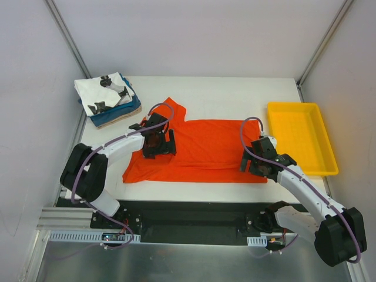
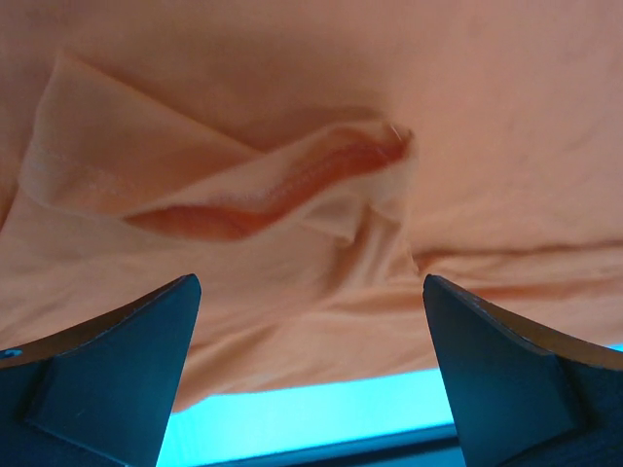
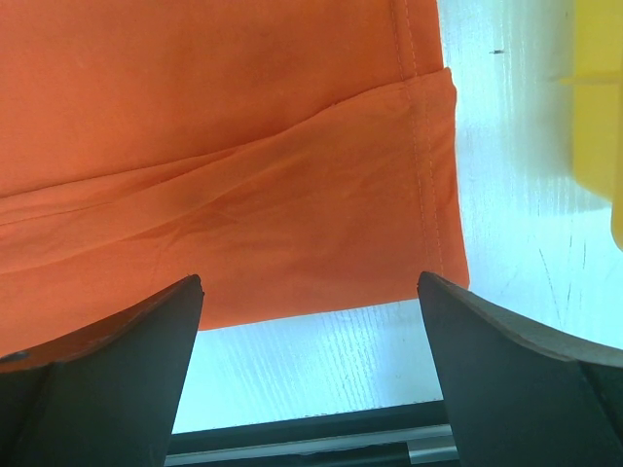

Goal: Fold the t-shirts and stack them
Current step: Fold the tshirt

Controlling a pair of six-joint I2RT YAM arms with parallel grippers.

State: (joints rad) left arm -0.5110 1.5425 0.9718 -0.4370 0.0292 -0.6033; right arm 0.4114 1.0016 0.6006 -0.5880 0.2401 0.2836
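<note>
Left gripper [image 2: 310, 284]: jaws are standing wide apart, gripping nothing, hovering low over the left part of the orange shirt [image 1: 205, 150].
Right gripper [image 3: 310, 284]: jaws are likewise standing wide and gripping nothing, hanging over the shirt's near right corner [image 3: 433, 243], not far from the yellow tray [image 1: 301, 107].
Orange shirt: lying spread across the middle of the table [image 1: 235, 94], with one sleeve [image 1: 171, 111] sticking out toward the far left.
Stack [image 1: 108, 100]: sitting at the far left corner, white printed shirt [image 1: 106, 88] on top and blue shirt [image 1: 106, 120] showing beneath, apart from the orange one.
Loose flap [image 2: 263, 185]: a hemmed bit of cloth is lying doubled and rumpled just ahead of the left fingers.
Risk on the left: pinching that flap alone is likely meaning dragging one layer, so the fold is ending up bunched or lopsided.
Risk on the right: the corner seems to be lying in two layers with a crease running to it, and a shallow bite is risking catching only the top one and letting the edge slip out.
Risk for both arms: lifting unevenly is risking twisting the cloth, and a wide swing on the right is risking snagging the tray's rim.
</note>
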